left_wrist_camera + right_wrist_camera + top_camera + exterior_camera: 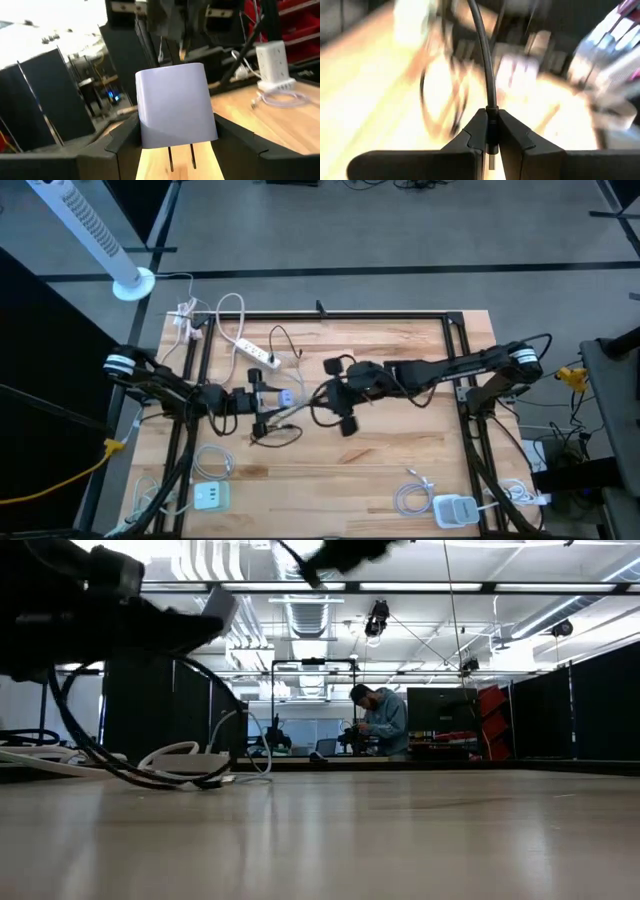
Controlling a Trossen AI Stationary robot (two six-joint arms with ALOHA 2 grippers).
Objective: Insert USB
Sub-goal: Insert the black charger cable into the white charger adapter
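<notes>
Jaws clamped: left gripper (175, 142) on pale lilac block-shaped wall charger (175, 107), right gripper (490, 132) on black USB cable (484, 55).
Both meet mid-tabletop (400, 450), charger prongs toward the table.

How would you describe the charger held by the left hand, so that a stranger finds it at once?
Look at the middle of the wooden table, where the two arms meet. The left hand holds a small pale lilac charger there. Unlike the two white chargers near the front edge, it is lifted off the wood and held.
</notes>
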